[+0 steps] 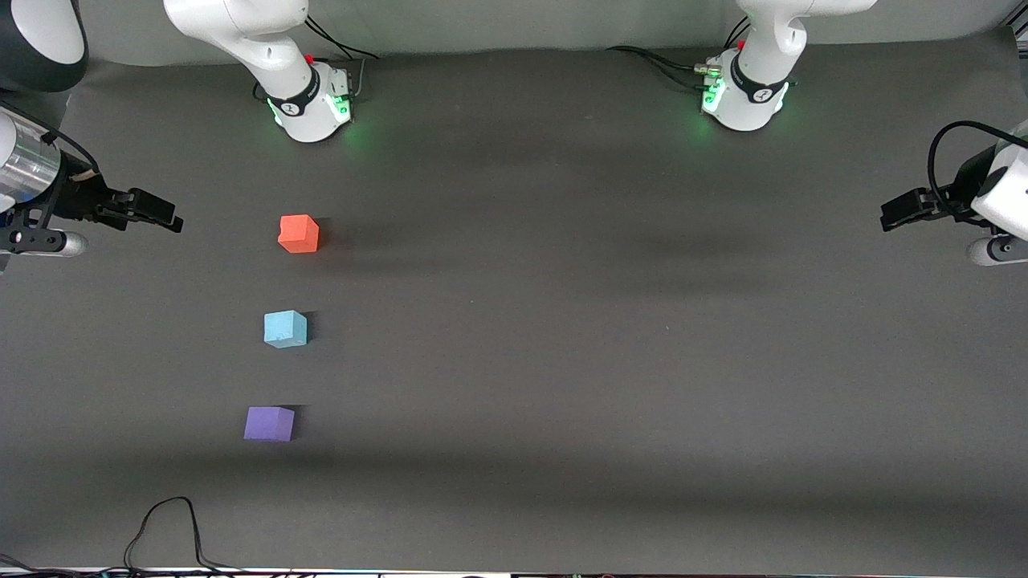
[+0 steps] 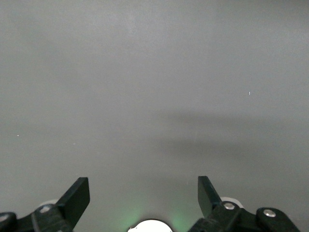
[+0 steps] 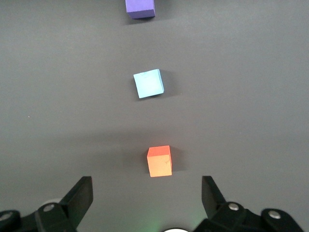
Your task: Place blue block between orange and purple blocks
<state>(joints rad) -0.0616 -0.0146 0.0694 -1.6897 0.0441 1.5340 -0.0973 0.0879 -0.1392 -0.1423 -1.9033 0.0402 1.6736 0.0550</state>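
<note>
A dark grey table (image 1: 562, 321) filled the front view, with three small matte cubes lined up in a loose column in the left half of the frame, toward the right arm's end of the table. The orange block (image 1: 299, 234) sat highest in the frame, the blue block (image 1: 285, 328) in the middle, and the purple block (image 1: 269, 423) lowest, nearest the front camera. The blue block lay on the table between the other two, well apart from each, touching neither, with bare table on all sides of it. Nothing stood between the cubes. The right gripper (image 1: 157, 215) hung at the left edge of the frame, level with the orange block and well apart from it, its black fingers spread wide and holding nothing. In the right wrist view the two fingertips (image 3: 82, 193) framed the lower corners, with the orange block (image 3: 160, 161) lying on the table between and ahead of them, the blue block (image 3: 148, 83) farther along and turned slightly askew, and the purple block (image 3: 140, 8) cut off at the top edge. The left gripper (image 1: 903, 210) waited at the right edge of the front view, over bare table, far from all three cubes. In the left wrist view its fingers (image 2: 77, 198) were likewise spread apart and empty, with only grey tabletop (image 2: 154, 96) ahead. A thin black cable (image 1: 173, 526) looped onto the table at the lower left of the front view, well clear of the purple block.
</note>
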